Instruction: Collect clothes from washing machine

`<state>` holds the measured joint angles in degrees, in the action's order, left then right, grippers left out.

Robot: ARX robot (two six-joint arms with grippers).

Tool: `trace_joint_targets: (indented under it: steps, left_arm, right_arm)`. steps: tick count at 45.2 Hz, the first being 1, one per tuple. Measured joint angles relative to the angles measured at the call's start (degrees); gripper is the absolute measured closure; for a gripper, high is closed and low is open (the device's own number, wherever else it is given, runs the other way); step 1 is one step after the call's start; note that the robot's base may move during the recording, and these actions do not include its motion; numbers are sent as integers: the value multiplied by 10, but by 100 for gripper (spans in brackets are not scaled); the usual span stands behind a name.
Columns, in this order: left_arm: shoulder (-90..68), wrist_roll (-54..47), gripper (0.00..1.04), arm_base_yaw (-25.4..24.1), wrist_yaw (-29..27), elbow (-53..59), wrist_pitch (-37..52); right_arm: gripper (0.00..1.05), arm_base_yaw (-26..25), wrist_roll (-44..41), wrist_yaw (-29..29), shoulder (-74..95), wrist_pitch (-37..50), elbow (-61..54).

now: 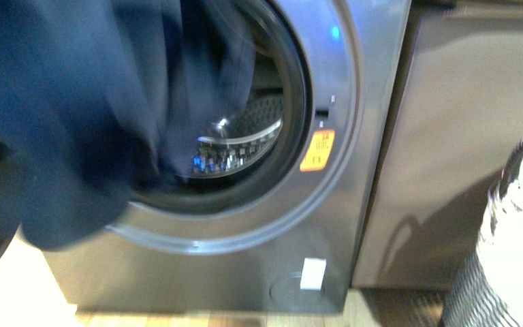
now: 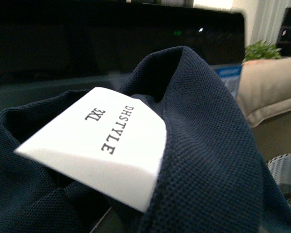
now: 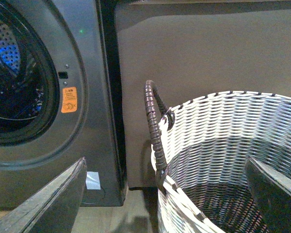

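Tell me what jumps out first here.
The dark navy soft fabric garment hangs across the left of the grey metallic front-loading washing machine's round drum mouth. Its white label, printed DHSTYLE 3XL, shows close up in the left wrist view. A white woven basket with a brown handle stands right of the machine, framed by the open right gripper.

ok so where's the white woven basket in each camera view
Front view: basket cut off at the right edge, in front of the beige cabinet.
Left wrist view: only a sliver of woven rim, beyond the navy garment.
Right wrist view: close up, in front of the cabinet.
Shared landmark: orange sticker on the washing machine, in front and right wrist views only.
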<state>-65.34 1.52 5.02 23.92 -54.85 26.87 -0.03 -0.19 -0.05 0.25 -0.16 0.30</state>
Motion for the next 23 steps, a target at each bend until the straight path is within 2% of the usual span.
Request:
trace_joint_targets:
  steps: [13,20,23]
  left_arm:
    - [-42,-18,89,136,-40,-188,-50]
    - [-131,-59,89,250,-64,-335,-100]
    - [-179,-78,89,282,-73,-404,-133]
  right_arm:
    - [7,0,0,0,0,0,0]
    - [7,0,0,0,0,0,0]
    - [7,0,0,0,0,0,0]
